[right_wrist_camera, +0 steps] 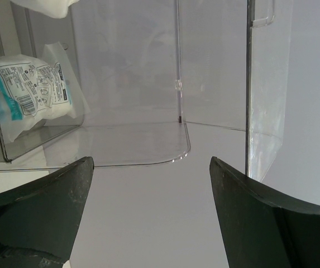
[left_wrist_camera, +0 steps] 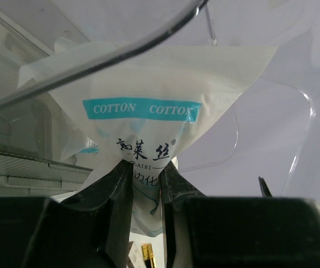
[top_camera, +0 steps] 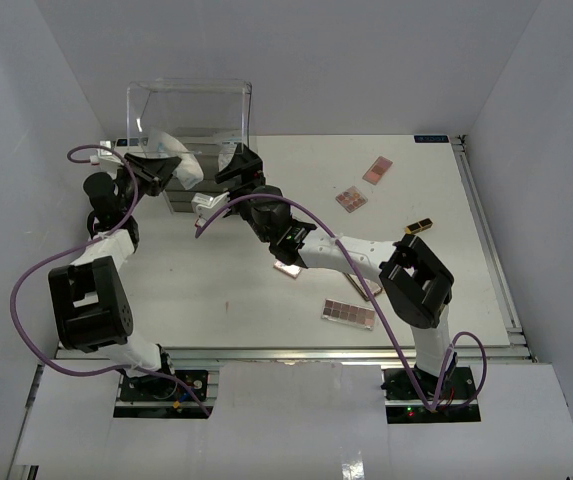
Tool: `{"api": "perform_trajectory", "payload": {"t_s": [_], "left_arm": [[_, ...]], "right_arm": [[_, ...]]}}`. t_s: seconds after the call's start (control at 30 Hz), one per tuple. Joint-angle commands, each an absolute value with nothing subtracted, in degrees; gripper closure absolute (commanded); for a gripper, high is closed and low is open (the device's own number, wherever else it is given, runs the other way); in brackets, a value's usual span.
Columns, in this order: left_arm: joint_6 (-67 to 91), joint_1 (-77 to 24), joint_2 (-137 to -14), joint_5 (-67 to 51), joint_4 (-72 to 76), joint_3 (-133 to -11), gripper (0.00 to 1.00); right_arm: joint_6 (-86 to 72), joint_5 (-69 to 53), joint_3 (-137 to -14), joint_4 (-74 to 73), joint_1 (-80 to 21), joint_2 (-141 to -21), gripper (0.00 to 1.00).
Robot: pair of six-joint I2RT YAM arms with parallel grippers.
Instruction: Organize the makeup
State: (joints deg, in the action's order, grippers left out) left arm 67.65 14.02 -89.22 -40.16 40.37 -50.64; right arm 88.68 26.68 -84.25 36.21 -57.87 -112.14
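My left gripper (top_camera: 162,168) is shut on a white packet with a blue "COTTON" band (left_wrist_camera: 148,125), holding it up at the front left of the large clear box (top_camera: 191,108). Its fingers (left_wrist_camera: 118,190) pinch the packet's lower end. My right gripper (top_camera: 238,166) is open and empty at the box's front right, facing inside (right_wrist_camera: 151,167). One more packet lies in the box's right part. Pink-brown palettes lie on the table (top_camera: 377,169), (top_camera: 351,199), (top_camera: 348,313). A black-gold tube (top_camera: 418,227) lies at the right. A gold tube (left_wrist_camera: 147,254) shows below the left fingers.
The clear box's walls (right_wrist_camera: 260,84) and floor edge (right_wrist_camera: 148,162) stand right in front of the right gripper. Another palette (top_camera: 288,268) lies partly under the right arm. A flat brownish item (top_camera: 366,288) lies by the right arm's elbow. White walls enclose the table.
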Motion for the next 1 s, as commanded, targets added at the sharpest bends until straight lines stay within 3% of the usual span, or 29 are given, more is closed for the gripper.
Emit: {"api": "perform_trajectory", "payload": {"t_s": [0.0, 0.37, 0.97], "left_arm": [[72.66, 13.44, -90.71, -37.28, 46.2, -53.18, 0.82], [80.34, 11.82, -95.87, -33.94, 51.98, -54.92, 0.81], [79.29, 10.3, -100.16, -28.35, 47.26, -59.34, 0.77]], "right_arm": [[87.98, 27.09, -87.63, 41.94, -58.12, -111.44, 0.1], [88.03, 27.2, -87.18, 41.66, -58.13, -111.18, 0.1], [88.15, 26.93, -86.92, 41.71, -58.22, -111.66, 0.1]]}}
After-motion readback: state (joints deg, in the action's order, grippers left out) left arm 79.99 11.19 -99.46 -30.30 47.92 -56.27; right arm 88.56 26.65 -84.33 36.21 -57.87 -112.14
